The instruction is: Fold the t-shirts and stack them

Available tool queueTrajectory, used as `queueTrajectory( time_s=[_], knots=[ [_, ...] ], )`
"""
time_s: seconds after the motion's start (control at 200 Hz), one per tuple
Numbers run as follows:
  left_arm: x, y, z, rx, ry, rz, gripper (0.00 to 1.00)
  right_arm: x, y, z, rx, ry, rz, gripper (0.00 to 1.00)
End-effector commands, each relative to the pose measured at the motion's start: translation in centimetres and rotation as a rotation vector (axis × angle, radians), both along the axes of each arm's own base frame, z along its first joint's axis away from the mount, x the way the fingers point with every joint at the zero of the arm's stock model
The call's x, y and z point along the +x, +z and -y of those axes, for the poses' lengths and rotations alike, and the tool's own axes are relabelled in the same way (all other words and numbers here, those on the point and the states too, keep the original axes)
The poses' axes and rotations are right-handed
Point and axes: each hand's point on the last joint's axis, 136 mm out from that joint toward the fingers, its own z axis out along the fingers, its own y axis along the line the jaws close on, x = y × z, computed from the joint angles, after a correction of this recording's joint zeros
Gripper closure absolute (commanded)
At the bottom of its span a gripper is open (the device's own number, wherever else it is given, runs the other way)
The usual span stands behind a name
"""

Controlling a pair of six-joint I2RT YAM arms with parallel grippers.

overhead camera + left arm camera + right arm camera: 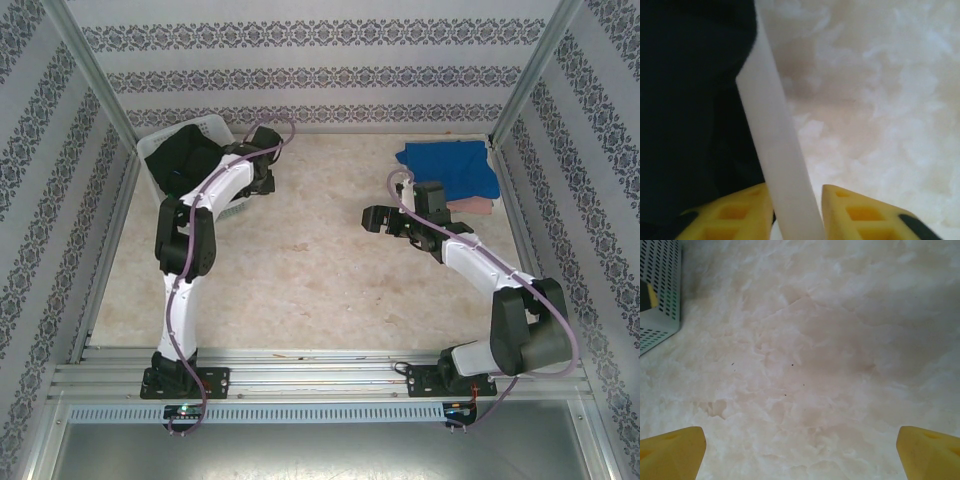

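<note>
Left pincer [796, 194] straddles the basket rim [771, 125] at the worktop's [805, 340] far-left corner, I'm guessing to get at the black t-shirt [185, 160] inside. Can't tell if it's clamped. Right pincer [800, 436] hangs spread mid-worktop, and the blue t-shirt [455, 165] sits far-right.

Left gripper [796, 194] on rim [767, 115], right gripper [800, 436] wide

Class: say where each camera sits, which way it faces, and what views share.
Top external: above, behind the bases, facing down on the table; both arms show.
Left wrist: looks along the left gripper, clamped on the basket rim beside the black t-shirt.
Right wrist: looks down at the table; right gripper open.
Shared: the basket, in all three.
</note>
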Motion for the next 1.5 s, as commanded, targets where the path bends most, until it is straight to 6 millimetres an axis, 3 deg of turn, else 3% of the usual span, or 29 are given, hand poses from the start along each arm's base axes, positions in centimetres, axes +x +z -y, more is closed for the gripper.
queueTrajectory(
  time_s=[0.0,0.195,0.475,0.624,0.699,0.879,1.039,1.239,1.304,1.494],
  knots=[
    [-1.8,0.4,-2.7,0.062,-0.08,-0.041,0.78,0.1,-0.6,-0.1,0.011,0.008,-0.02,0.02],
    [-3.7,0.0,-6.7,0.071,-0.119,-0.065,0.89,0.4,-1.1,-0.2,0.017,0.007,-0.037,0.02],
    [-2.8,0.6,-7.7,0.082,-0.36,-0.033,1.0,0.7,-1.7,0.0,0.002,-0.007,-0.061,0.02],
    [-1.5,1.4,-8.5,0.088,-0.453,-0.001,1.0,1.0,-2.1,0.5,-0.026,-0.035,-0.074,0.02],
    [-0.9,1.4,-10.0,0.13,-0.464,0.006,1.0,1.1,-2.1,0.7,-0.037,-0.044,-0.074,0.02],
    [-0.4,-0.4,-13.5,0.223,-0.476,-0.07,1.0,1.2,-1.7,0.8,-0.042,-0.043,-0.064,0.02],
    [0.1,-1.4,-14.4,0.273,-0.506,-0.094,1.0,1.2,-1.6,0.9,-0.053,-0.044,-0.067,0.02],
    [0.0,-0.7,-15.6,0.318,-0.476,-0.067,0.94,0.9,-1.1,0.9,-0.049,-0.047,-0.063,0.02],
    [-0.1,-0.3,-15.7,0.311,-0.472,-0.054,0.83,0.9,-1.0,1.0,-0.049,-0.053,-0.057,0.02],
    [-0.6,1.6,-16.6,0.317,-0.436,-0.018,0.87,0.7,-0.5,0.7,-0.046,-0.046,-0.051,0.02]
  ],
)
